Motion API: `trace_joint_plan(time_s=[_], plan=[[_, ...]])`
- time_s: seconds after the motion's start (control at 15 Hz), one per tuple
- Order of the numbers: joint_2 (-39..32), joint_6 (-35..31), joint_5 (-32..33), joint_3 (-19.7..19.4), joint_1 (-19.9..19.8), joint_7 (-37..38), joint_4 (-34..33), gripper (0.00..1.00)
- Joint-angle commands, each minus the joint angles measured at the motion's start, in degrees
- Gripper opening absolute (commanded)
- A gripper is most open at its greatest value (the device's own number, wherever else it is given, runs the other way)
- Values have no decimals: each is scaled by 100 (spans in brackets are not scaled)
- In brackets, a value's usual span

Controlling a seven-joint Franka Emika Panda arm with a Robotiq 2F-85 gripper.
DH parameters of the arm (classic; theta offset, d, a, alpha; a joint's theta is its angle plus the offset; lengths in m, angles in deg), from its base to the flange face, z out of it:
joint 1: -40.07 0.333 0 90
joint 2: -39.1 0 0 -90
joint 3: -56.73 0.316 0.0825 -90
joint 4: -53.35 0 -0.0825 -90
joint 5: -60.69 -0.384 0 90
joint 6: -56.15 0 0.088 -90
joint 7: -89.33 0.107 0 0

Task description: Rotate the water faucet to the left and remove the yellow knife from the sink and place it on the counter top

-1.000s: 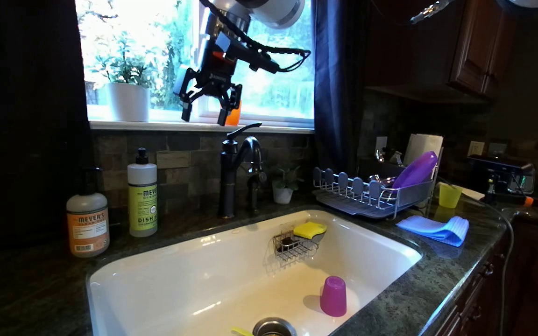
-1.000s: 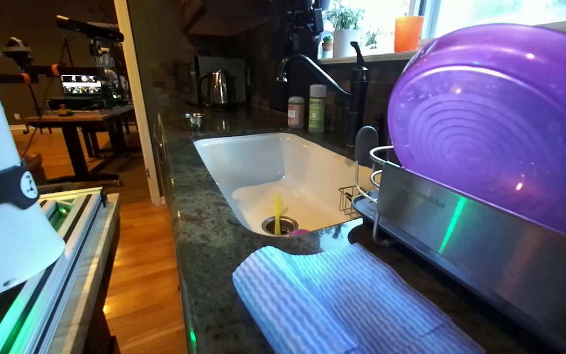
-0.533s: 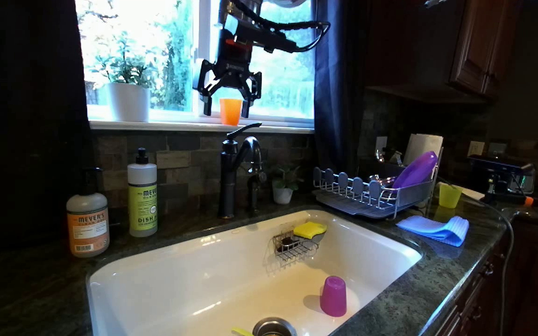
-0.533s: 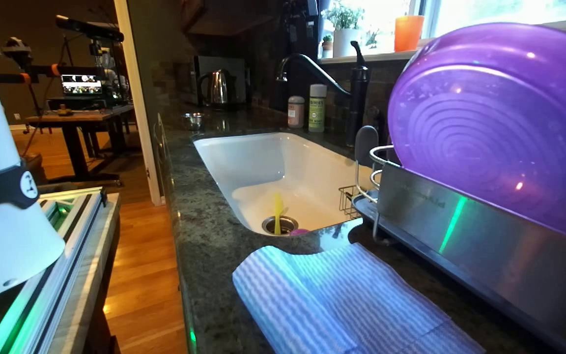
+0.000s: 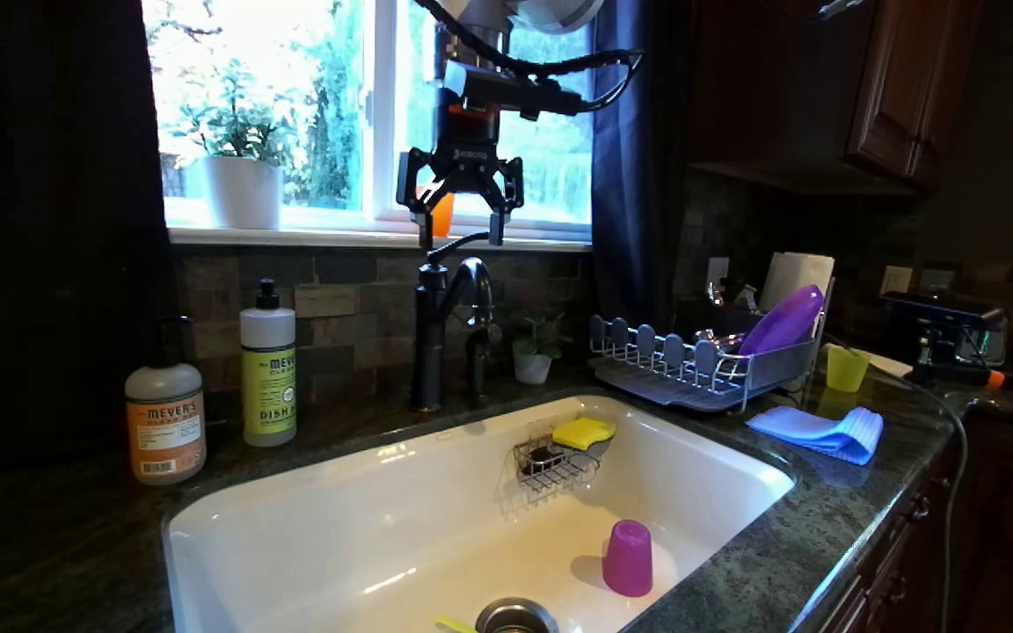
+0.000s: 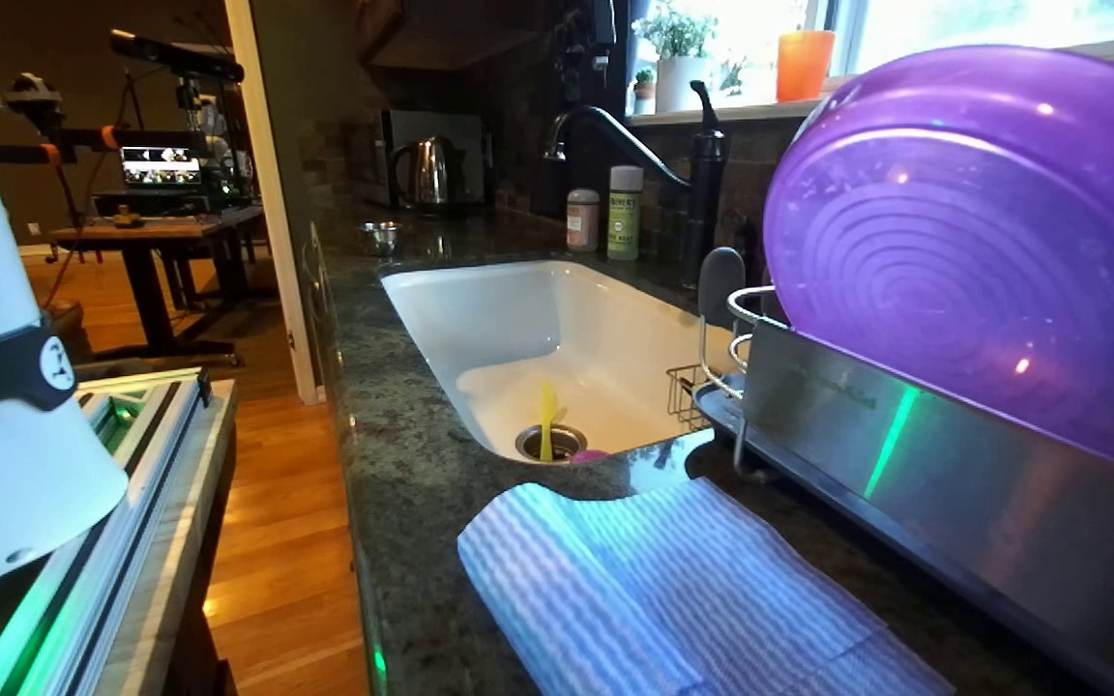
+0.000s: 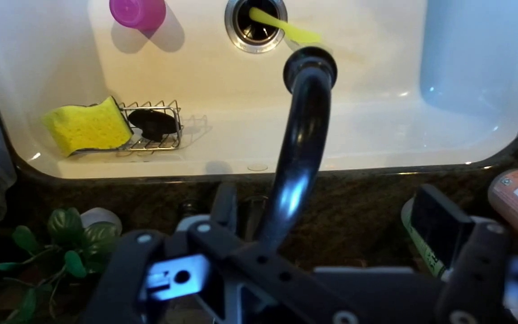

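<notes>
The dark water faucet (image 5: 428, 343) stands behind the sink (image 5: 322, 536), its lever slanting up. My gripper (image 5: 461, 236) points down just above it, open, and in this exterior view the lever shows between the fingertips; whether they touch I cannot tell. In the wrist view the spout (image 7: 301, 135) arches out over the basin, between the spread fingers, and the lever is not visible. The yellow knife (image 7: 295, 32) lies in the sink with one end over the drain; an exterior view shows the knife (image 6: 547, 416) at the drain. Dark speckled counter top (image 6: 393, 425) surrounds the basin.
Two soap bottles, one green-labelled (image 5: 269, 378), stand beside the faucet. A purple cup (image 5: 628, 558) and a wire caddy with a yellow sponge (image 5: 583, 432) are in the sink. Further right are a dish rack (image 5: 674, 378) and a blue cloth (image 5: 823, 431). An orange cup (image 6: 804, 66) sits on the windowsill.
In an exterior view my gripper has moved right and then lower, from in front of the window to the faucet's lever, and hangs straighter. It stays open; faucet and knife have not moved.
</notes>
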Motion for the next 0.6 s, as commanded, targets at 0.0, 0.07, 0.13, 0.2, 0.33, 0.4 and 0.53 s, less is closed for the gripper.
trace_joint_plan(time_s=[0.0,0.07,0.13,0.2,0.33,0.4,0.53], plan=[[108,-202,-153,63,-54,50,390,100],[105,-183,-159,60,-50,95,434,100],[108,-173,-157,56,-49,117,464,100],[102,-231,-169,59,-54,113,500,100],[81,-438,-249,87,-68,18,565,100],[26,-567,-340,108,-75,-28,549,100],[-81,-820,-531,149,-72,-131,547,100]])
